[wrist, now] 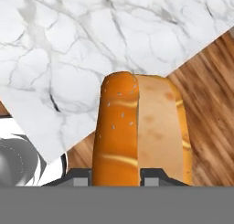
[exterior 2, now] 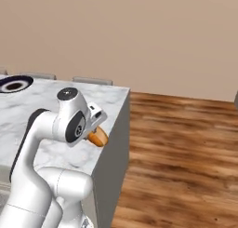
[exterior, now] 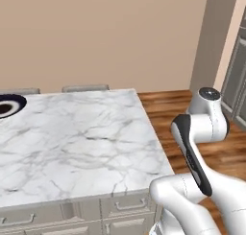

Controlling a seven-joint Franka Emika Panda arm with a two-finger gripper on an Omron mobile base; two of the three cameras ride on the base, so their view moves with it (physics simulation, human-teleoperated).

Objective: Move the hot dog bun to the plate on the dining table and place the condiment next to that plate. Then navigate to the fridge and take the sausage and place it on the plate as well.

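- The white grey-veined marble dining table (exterior: 77, 143) stands on brown wooden floor (exterior 2: 186, 152) before a beige wall (exterior: 96, 37); the round dark navy plate (exterior: 8, 106) sits at its far left edge.
- My arm is folded beside the table's near right corner — my gripper (wrist: 109, 176) is clamped on the orange-tan hot dog bun (wrist: 137, 131), held over that corner.

A plain beige wall (exterior: 96, 37) is running across the back of the room. Brown wooden floorboards (exterior 2: 181, 166) are stretching out past the right edge of a marble-topped counter (exterior: 81, 143), which is showing grey drawer fronts (exterior: 125, 205) along its near side. Two grey chair backs (exterior: 85, 88) are peeking over its far edge. Grey cabinet doors (exterior: 238, 80) are standing at far right.
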